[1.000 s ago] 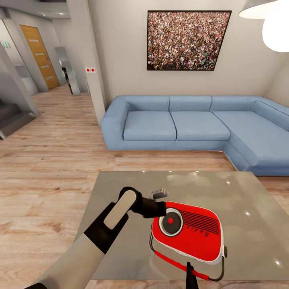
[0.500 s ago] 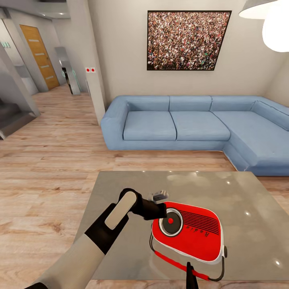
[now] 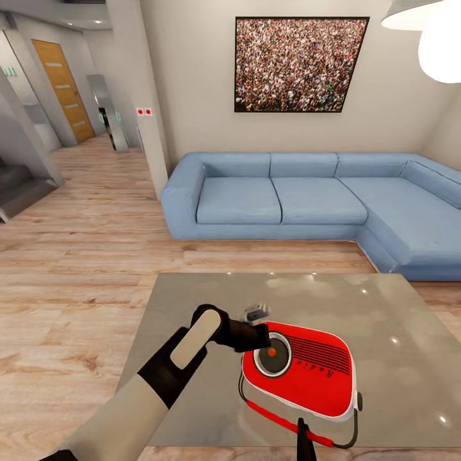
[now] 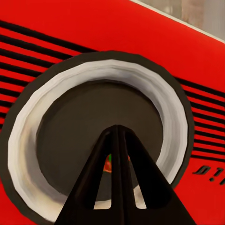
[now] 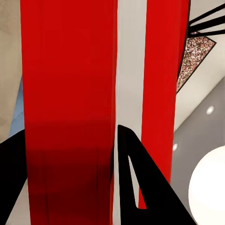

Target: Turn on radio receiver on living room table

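The room is seen from the head camera, aimed forward and down across the table point(image 3: 384, 320) toward the sofa point(image 3: 307, 192) and picture point(image 3: 298, 64), with the radio point(image 3: 301, 368) low in the near foreground. The left wrist view is held very close to the radio's point(image 4: 154, 42) face, looking along the shut fingers straight at the dial point(image 4: 98, 140). The right wrist view is pressed close against the radio's point(image 5: 65, 93) red-and-white body (the picture point(image 5: 194, 61) is glimpsed past it), so the radio is shared by all three.
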Available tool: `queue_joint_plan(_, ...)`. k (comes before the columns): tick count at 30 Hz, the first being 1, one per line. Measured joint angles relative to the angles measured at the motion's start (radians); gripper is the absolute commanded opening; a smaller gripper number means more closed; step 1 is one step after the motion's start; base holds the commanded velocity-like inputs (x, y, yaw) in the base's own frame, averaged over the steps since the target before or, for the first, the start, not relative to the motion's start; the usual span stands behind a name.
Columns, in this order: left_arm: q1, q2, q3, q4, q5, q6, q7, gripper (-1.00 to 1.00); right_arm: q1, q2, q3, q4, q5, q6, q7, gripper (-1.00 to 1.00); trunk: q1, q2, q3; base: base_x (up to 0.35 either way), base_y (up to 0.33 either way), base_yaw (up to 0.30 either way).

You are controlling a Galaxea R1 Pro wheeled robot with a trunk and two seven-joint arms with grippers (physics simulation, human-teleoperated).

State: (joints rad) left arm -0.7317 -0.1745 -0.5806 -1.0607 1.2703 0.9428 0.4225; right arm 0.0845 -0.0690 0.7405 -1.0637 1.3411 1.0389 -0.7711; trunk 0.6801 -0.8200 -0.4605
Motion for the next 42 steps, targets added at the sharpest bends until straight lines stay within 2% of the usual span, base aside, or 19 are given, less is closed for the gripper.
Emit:
queue_joint_plan(7,0.0,0.0,-0.008,0.021,-0.001,-0.006,-0.018,-1.0,0.0,0.0,0.0,0.0,0.0,0.0,0.0,-1.0,0.0,0.0,0.0,0.0,0.0,0.0)
queue_joint_plan(14,0.0,0.0,-0.011,0.054,-0.001,-0.049,-0.046,-1.0,0.0,0.0,-0.001,-0.001,-0.014,-0.007,0.002,-1.0,0.0,0.0,0.0,0.0,0.0,0.0)
queue_joint_plan(20,0.0,0.0,-0.058,0.04,-0.008,-0.055,-0.066,-1.0,0.0,0.0,-0.002,0.0,-0.016,-0.01,0.003,-1.0,0.0,0.0,0.0,0.0,0.0,0.0)
queue_joint_plan(24,0.0,0.0,-0.068,-0.046,0.0,-0.047,-0.067,-1.0,0.0,0.0,0.0,-0.001,0.024,0.005,0.0,-1.0,0.0,0.0,0.0,0.0,0.0,0.0)
queue_joint_plan(27,0.0,0.0,-0.07,-0.149,0.004,-0.04,-0.067,-1.0,0.0,0.0,-0.002,0.0,0.005,-0.003,0.001,-1.0,0.0,0.0,0.0,0.0,0.0,0.0)
queue_joint_plan(30,0.0,0.0,-0.071,-0.243,0.006,-0.034,-0.068,-1.0,0.0,-0.001,-0.002,-0.005,0.014,0.002,0.001,-1.0,0.0,0.0,0.0,0.0,0.0,0.0)
queue_joint_plan(33,0.0,0.0,-0.071,-0.342,0.01,-0.016,-0.07,-1.0,0.0,-0.003,-0.005,-0.028,0.0,-0.001,0.022,-1.0,0.0,0.0,0.0,0.0,0.0,0.0)
queue_joint_plan(36,0.001,0.0,-0.072,-0.409,0.025,-0.002,-0.073,-1.0,0.0,-0.01,-0.007,-0.113,0.007,0.001,0.102,-1.0,0.0,0.0,0.0,0.0,0.0,0.0)
queue_joint_plan(39,0.001,0.0,-0.072,-0.429,0.032,0.002,-0.075,-1.0,-0.001,-0.016,-0.011,-0.251,0.018,0.001,0.224,-1.0,0.0,0.0,0.0,0.0,0.0,0.0)
queue_joint_plan(40,0.0,0.0,-0.071,-0.433,0.033,0.003,-0.076,-1.0,-0.001,-0.019,-0.015,-0.307,0.069,0.005,0.318,-1.0,0.0,0.0,0.0,0.0,0.0,0.0)
queue_joint_plan(41,0.0,0.0,-0.07,-0.434,0.033,0.003,-0.076,-1.0,-0.003,-0.021,-0.016,-0.323,0.094,0.007,0.366,-1.0,0.0,0.0,0.0,0.0,0.0,0.0)
queue_joint_plan(42,0.0,0.0,-0.069,-0.434,0.033,0.003,-0.075,-1.0,-0.006,-0.024,-0.019,-0.338,0.097,0.006,0.414,-1.0,0.0,0.0,0.0,0.0,0.0,0.0)
